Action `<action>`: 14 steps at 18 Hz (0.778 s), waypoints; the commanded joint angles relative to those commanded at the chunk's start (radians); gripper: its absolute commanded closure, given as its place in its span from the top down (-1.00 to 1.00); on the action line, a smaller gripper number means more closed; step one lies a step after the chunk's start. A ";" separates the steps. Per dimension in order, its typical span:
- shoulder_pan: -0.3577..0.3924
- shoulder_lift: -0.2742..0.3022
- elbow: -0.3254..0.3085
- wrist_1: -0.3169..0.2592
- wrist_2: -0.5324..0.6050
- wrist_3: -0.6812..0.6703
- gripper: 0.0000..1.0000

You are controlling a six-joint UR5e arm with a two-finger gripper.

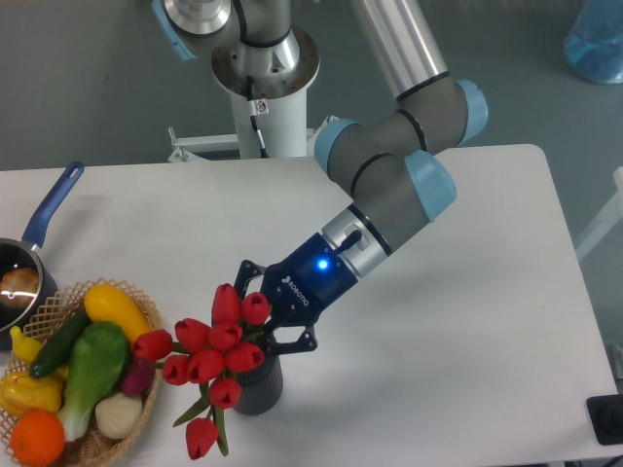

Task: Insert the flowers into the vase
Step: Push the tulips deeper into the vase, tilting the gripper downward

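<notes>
The flowers (210, 355), red tulips with green leaves, lean out to the left over the vase (257, 386), a short dark grey ribbed cylinder near the table's front edge. The blooms cover the vase's mouth, and green stems hang below them. My gripper (261, 326) comes in from the upper right, directly above the vase, shut on the flowers where the stems meet the blooms. The fingertips are partly masked by the tulips.
A wicker basket (97, 444) of toy vegetables and fruit stands at the front left, close to the lowest tulips. A blue-handled saucepan (39, 233) sits at the left edge. The robot base (263, 68) rises behind the table.
</notes>
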 joint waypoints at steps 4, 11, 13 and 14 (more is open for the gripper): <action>0.000 0.002 -0.018 0.002 0.005 0.015 -0.69; 0.002 0.000 -0.035 0.002 0.032 0.083 0.18; 0.002 0.000 -0.035 0.002 0.064 0.084 0.49; 0.003 0.000 -0.035 0.000 0.072 0.084 0.73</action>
